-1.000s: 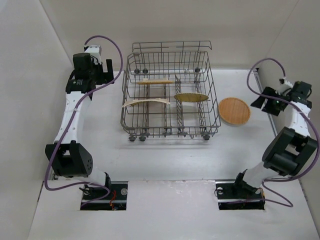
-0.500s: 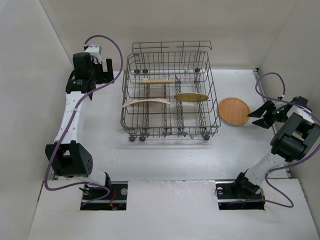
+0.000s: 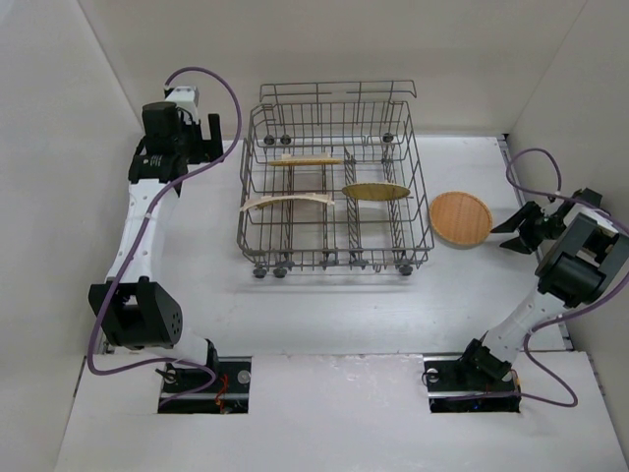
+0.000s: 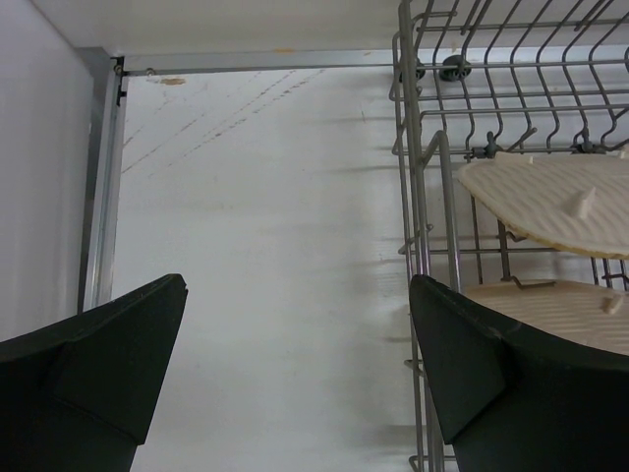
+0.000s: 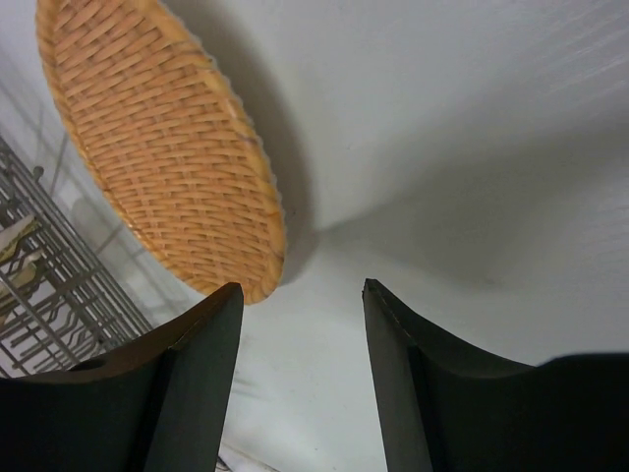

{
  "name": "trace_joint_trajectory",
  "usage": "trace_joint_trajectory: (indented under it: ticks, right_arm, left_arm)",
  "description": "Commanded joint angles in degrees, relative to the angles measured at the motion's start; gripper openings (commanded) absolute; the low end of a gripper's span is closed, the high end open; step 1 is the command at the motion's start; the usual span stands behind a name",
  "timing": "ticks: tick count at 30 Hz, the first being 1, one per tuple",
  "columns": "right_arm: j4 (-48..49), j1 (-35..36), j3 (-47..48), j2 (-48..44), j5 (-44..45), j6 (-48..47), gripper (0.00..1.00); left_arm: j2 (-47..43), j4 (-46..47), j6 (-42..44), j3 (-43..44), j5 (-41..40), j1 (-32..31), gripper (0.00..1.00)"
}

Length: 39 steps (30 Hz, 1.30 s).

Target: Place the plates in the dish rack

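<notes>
The grey wire dish rack (image 3: 334, 177) stands mid-table. Three plates stand in it: a thin orange one (image 3: 307, 160) at the back, a pale one (image 3: 288, 202) at the left and a yellow-tan one (image 3: 375, 191) at the right. A round orange woven plate (image 3: 461, 217) lies flat on the table right of the rack; it also shows in the right wrist view (image 5: 157, 147). My right gripper (image 3: 510, 234) is open and empty, just right of that plate, close to its edge (image 5: 300, 285). My left gripper (image 3: 218, 137) is open and empty beside the rack's left wall (image 4: 295, 295).
White walls close in the table on the left, back and right. A metal rail (image 4: 103, 187) runs along the left edge. In the left wrist view the rack's side wires (image 4: 418, 197) stand next to my right finger, with pale plates (image 4: 550, 202) behind them.
The right arm has swung forward and down, bringing its gripper lower, still just right of the orange plate on the table. The left arm has not moved.
</notes>
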Motion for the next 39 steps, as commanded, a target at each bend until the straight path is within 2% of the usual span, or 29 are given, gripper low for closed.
trace_joint_trajectory:
  ticks: [1,13,25,28,35,36,39]
  right_arm:
    - [0.56,-0.18,3.03,0.97,2.15,2.88,0.58]
    - [2.32,2.98,7.07,3.95,2.50,7.19,0.61]
    - [2.49,5.71,12.43,12.39,-6.19,9.29,0.57]
    - [2.14,6.15,14.28,14.51,-8.05,10.00,0.51]
    - [0.65,5.80,15.95,16.44,-10.69,9.39,0.03]
    - [0.65,5.80,15.95,16.27,-10.42,9.13,0.00]
    - [0.73,6.24,15.51,14.78,-8.32,7.99,0.00]
  left_arm:
    - [-0.28,1.90,0.48,3.05,0.23,-0.40,1.00]
    - [2.79,0.14,0.74,6.91,0.76,-1.10,1.00]
    - [3.41,-1.79,2.50,9.20,1.28,-1.89,1.00]
    - [3.59,-2.49,3.29,9.90,1.20,-2.33,1.00]
    - [5.87,-3.90,4.34,13.41,0.67,-2.60,1.00]
    - [6.31,-3.90,4.43,14.03,0.67,-2.60,1.00]
    - [7.36,-3.90,4.52,14.91,0.76,-2.60,1.00]
